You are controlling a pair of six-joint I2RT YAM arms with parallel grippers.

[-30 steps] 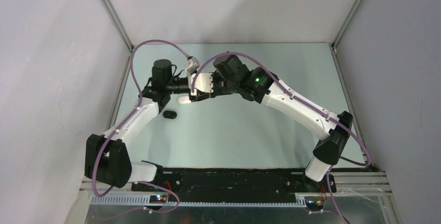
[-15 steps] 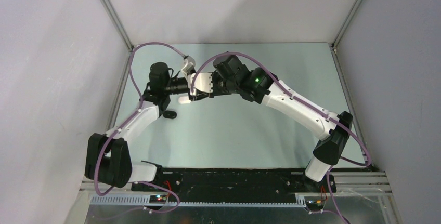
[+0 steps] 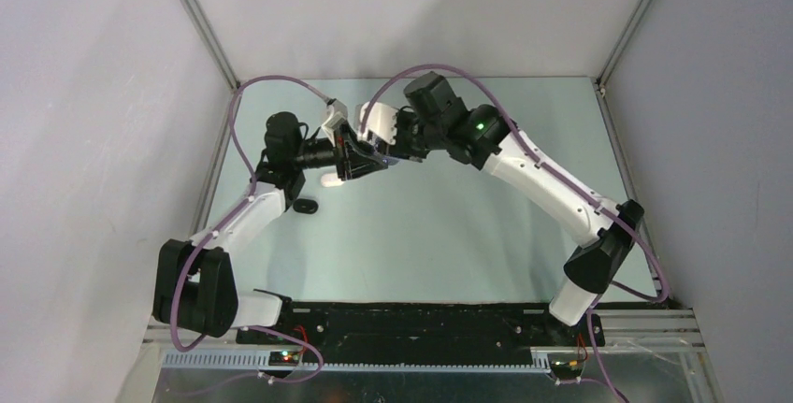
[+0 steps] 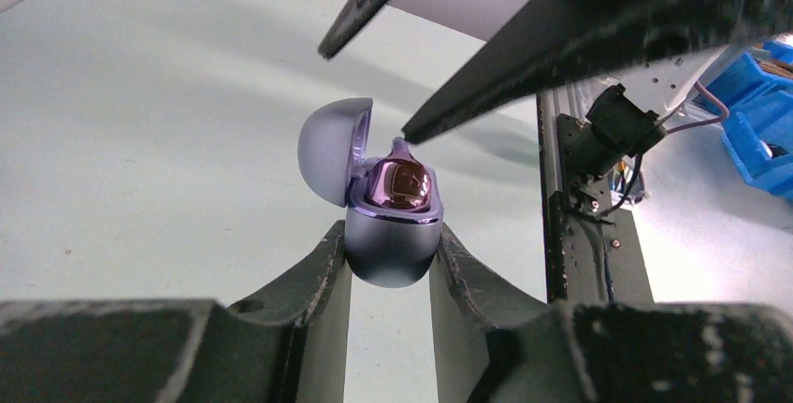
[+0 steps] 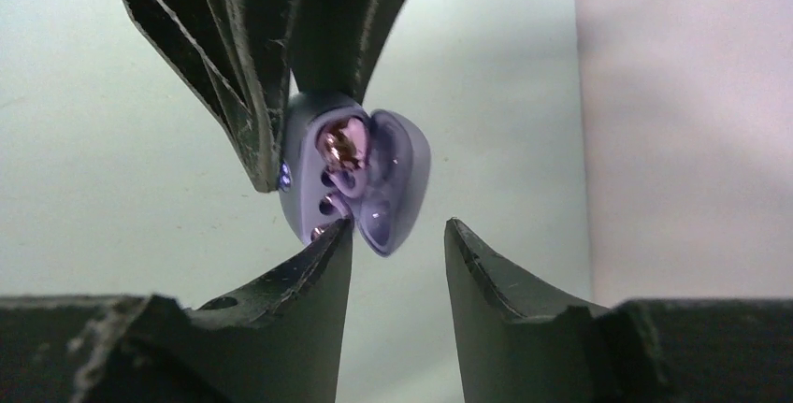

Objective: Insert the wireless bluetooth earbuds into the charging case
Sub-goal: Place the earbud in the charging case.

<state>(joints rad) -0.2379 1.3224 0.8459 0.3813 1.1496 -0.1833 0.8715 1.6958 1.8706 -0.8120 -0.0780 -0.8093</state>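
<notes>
pale green tabletop, lavender case gripped with one bud seated

pale green tabletop (image 3: 449,235) fills the floor of a grey-walled booth (image 3: 421,10), and a black base rail (image 3: 421,323) runs along its near edge. from that rail the left arm (image 3: 234,225) and the right arm (image 3: 552,188) reach in and meet over the far middle part of the tabletop.

nearest on the surface, a black oval item (image 3: 305,205) lies just beside the left arm. a little further in, a white oval item (image 3: 329,179) lies by the left gripper.

above these, the left gripper (image 4: 388,235) is clamped narrow on the lavender charging case (image 4: 393,249), one finger on each side of its lower shell, holding it off the tabletop. the lid (image 4: 329,151) stands swung open. a glossy lavender earbud (image 4: 400,185) sits in the case's upper well; in the right wrist view, dark hollows show below it inside the case.

the right gripper (image 5: 400,227) stands with its fingers parted and grips nothing. in the left wrist view, one of its fingertips (image 4: 411,130) is just beside the top of the earbud; whether it touches cannot be told. the other fingertip is further off, above the lid.
</notes>
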